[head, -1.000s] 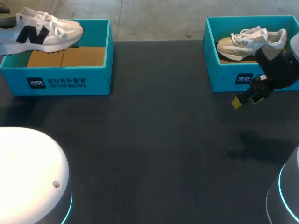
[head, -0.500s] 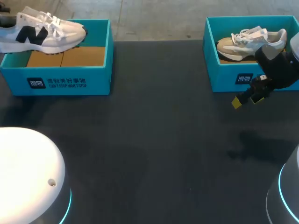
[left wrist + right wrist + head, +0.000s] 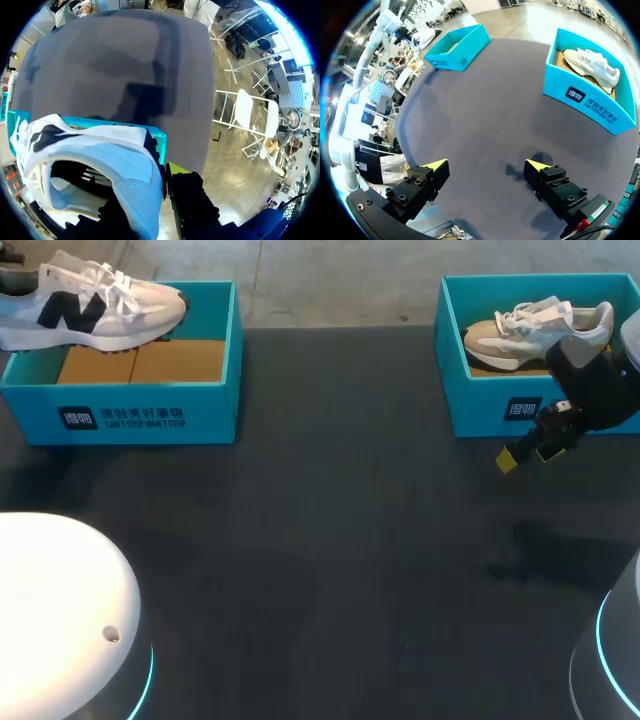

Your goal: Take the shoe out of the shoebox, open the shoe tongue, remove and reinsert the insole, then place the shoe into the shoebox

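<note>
Gripping the heel collar of the white sneaker with a dark letter on its side [image 3: 90, 310], the left hand [image 3: 161, 181] is closed on the shoe: in the left wrist view one yellow-tipped finger presses the outside of the heel, and the other finger is sunk inside the opening against the pale blue lining. The sneaker hangs raised over the teal cardboard shoebox [image 3: 150, 412] at the far left corner of the dark counter [image 3: 320, 540]. Its toe reaches over the box's brown floor, and its heel juts out past the box's left wall. The sole looks to be at or above the rim, roughly level. Well apart, at the far right corner, a second teal cardboard shoebox [image 3: 480, 412] holds a beige and white sneaker [image 3: 535, 330], which lies inside on its sole with its toe toward the middle of the counter. The right hand [image 3: 525, 453] hovers over bare counter just in front of that second box. Its two yellow-tipped fingers are spread wide and hold nothing, and its shadow falls on the surface below.
</note>
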You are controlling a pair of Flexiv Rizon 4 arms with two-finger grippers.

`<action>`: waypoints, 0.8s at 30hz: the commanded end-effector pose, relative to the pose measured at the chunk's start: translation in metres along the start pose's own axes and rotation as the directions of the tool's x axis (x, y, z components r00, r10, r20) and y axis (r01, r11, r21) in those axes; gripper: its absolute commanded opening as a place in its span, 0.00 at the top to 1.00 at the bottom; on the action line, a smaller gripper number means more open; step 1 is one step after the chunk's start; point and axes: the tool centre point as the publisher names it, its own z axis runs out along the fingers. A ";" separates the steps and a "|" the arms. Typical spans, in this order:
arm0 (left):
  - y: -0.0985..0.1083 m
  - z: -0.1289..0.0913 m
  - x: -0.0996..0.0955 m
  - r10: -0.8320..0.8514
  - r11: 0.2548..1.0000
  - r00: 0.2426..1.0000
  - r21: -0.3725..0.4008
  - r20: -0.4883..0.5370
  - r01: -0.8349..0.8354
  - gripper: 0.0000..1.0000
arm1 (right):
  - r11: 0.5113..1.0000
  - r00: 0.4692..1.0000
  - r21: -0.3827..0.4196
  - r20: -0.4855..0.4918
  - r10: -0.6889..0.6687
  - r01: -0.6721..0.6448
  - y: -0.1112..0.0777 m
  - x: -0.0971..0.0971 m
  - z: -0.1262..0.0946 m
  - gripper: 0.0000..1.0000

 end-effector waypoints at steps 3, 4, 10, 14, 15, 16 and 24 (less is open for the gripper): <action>0.013 0.016 -0.003 -0.032 0.999 0.999 -0.034 -0.027 0.031 1.00 | 1.000 1.000 0.001 0.001 0.000 0.000 0.000 0.000 0.001 0.00; 0.017 0.018 -0.003 -0.038 0.999 0.999 -0.038 -0.024 0.037 1.00 | 1.000 1.000 0.001 0.001 0.000 0.000 0.000 0.000 0.001 0.00; 0.037 0.024 -0.004 -0.056 0.998 0.998 -0.038 -0.004 0.056 1.00 | 1.000 1.000 0.001 0.001 0.000 0.000 0.000 0.000 0.001 0.00; 0.048 0.025 -0.004 -0.043 0.999 0.999 -0.025 0.011 0.044 1.00 | 1.000 1.000 0.001 0.001 0.000 0.000 0.000 0.000 0.001 0.00; 0.050 0.027 -0.004 -0.029 0.999 1.000 -0.018 0.011 0.029 1.00 | 1.000 1.000 0.001 0.001 0.000 0.000 0.000 0.000 0.001 0.00; 0.052 0.029 -0.005 -0.024 1.000 1.000 -0.014 0.012 0.024 1.00 | 1.000 1.000 0.001 0.001 0.000 0.000 0.000 0.000 0.001 0.00; 0.067 0.046 -0.014 -0.012 1.000 1.000 -0.019 0.011 0.013 1.00 | 1.000 1.000 0.001 0.001 0.000 0.000 0.000 0.000 0.001 0.00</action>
